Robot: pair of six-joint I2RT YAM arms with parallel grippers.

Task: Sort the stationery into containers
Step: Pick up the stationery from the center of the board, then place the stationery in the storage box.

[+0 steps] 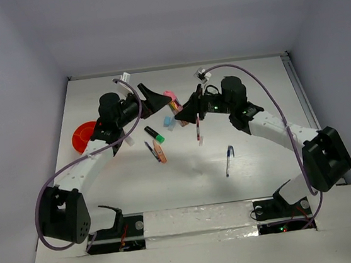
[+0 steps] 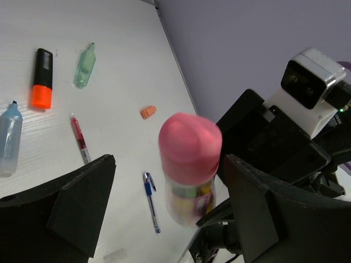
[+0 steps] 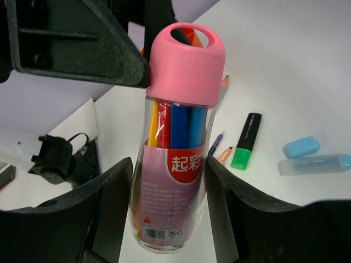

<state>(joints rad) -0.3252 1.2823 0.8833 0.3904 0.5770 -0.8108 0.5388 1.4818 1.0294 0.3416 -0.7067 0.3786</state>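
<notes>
White tabletop hemmed by grey walls, open room near-centre | right claw clamped on pink-capped clear plastic tube, aloft far-centre | left claw apart, either side of cap | round orange-red plastic pot at left edge | risk: rounded cap slips in handover, tube drops near loose blue pen

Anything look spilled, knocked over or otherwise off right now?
Nothing looks spilled or broken. The one oddity is the pink-capped tube, held off the table in the right pincer while the left pincer stands open around its top.
</notes>
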